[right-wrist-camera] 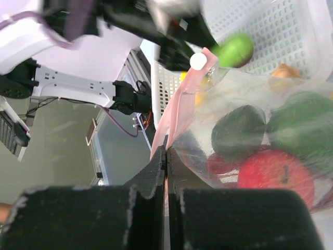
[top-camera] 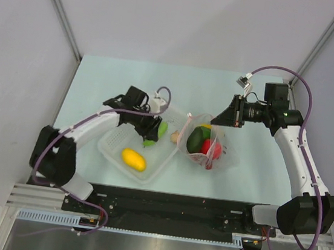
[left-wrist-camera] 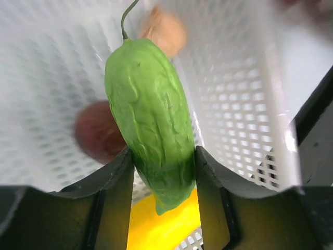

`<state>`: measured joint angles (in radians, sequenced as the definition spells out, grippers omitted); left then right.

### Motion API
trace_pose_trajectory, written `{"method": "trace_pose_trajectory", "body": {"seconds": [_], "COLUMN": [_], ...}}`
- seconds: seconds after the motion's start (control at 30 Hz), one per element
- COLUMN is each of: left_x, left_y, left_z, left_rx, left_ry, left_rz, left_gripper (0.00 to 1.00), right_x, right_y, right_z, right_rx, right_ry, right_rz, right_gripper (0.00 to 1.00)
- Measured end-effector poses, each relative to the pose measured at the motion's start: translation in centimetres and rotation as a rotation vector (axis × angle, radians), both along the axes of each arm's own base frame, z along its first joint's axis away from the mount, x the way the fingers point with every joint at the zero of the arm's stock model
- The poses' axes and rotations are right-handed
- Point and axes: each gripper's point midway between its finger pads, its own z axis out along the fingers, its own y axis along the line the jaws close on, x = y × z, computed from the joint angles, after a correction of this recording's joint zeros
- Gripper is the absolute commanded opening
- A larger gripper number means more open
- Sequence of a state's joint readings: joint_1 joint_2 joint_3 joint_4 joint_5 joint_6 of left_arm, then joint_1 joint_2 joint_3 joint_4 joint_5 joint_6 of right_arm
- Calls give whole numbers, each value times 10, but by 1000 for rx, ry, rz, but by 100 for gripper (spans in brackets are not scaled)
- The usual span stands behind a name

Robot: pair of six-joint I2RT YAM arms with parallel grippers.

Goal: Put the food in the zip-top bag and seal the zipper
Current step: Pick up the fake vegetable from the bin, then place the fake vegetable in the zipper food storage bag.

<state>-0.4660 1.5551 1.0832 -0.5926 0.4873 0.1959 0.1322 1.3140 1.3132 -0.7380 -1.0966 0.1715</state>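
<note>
My left gripper (top-camera: 152, 134) (left-wrist-camera: 164, 161) is shut on a green cucumber (left-wrist-camera: 148, 104) (top-camera: 162, 128) and holds it above the white mesh basket (top-camera: 120, 137). A yellow piece (top-camera: 133, 159) (left-wrist-camera: 166, 224) and a dark plum (left-wrist-camera: 96, 133) lie in the basket below. My right gripper (top-camera: 221, 119) (right-wrist-camera: 167, 153) is shut on the pink zipper strip (right-wrist-camera: 179, 104) of the clear zip-top bag (top-camera: 227, 160) and holds its mouth up. The bag holds a green pepper (top-camera: 197, 138) (right-wrist-camera: 302, 125), a red tomato (top-camera: 211, 149) (right-wrist-camera: 276, 174) and a dark piece (right-wrist-camera: 242, 130). The cucumber also shows in the right wrist view (right-wrist-camera: 234, 49).
A beige onion (top-camera: 176, 137) (right-wrist-camera: 283, 70) lies in the basket, near the bag. The basket's wall (left-wrist-camera: 244, 94) rises close on the right of the cucumber. Grey walls enclose the pale table (top-camera: 130, 78) on three sides.
</note>
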Motion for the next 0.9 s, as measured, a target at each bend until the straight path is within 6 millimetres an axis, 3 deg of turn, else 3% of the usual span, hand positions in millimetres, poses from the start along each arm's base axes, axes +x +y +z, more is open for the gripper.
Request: {"method": "trace_pose_trajectory", "body": {"seconds": [0.1,0.13,0.27,0.4,0.47,0.53,0.77,0.9], "left_x": [12,11,-3,-21,-29,-31,-24,-28], "left_y": [-1,-4,-13,-37,-57,-76,-119,-137], "left_z": [72,100,208,271,282,281,224,214], "left_rx": [-139,-198,-440,-622,-678,-708,-695,-704], "left_ry": [-179,-251,-511,-602,-581,-534,-381,-349], "left_rz": [36,39,57,70,82,113,286,334], "left_gripper": [23,19,18,28,32,33,30,43], "right_x": [0,-1,-1,0,2,3,7,9], "right_y": [0,0,1,2,2,3,5,6], "right_z": [-1,-1,-1,1,2,4,9,11], "right_rx": [-2,-2,-2,2,7,12,26,33], "right_ry": [-3,-3,-3,-5,-6,-8,-12,-8], "right_rz": [3,4,7,3,-1,-6,-18,-24], "right_gripper": [0,0,0,0,0,0,0,0]}}
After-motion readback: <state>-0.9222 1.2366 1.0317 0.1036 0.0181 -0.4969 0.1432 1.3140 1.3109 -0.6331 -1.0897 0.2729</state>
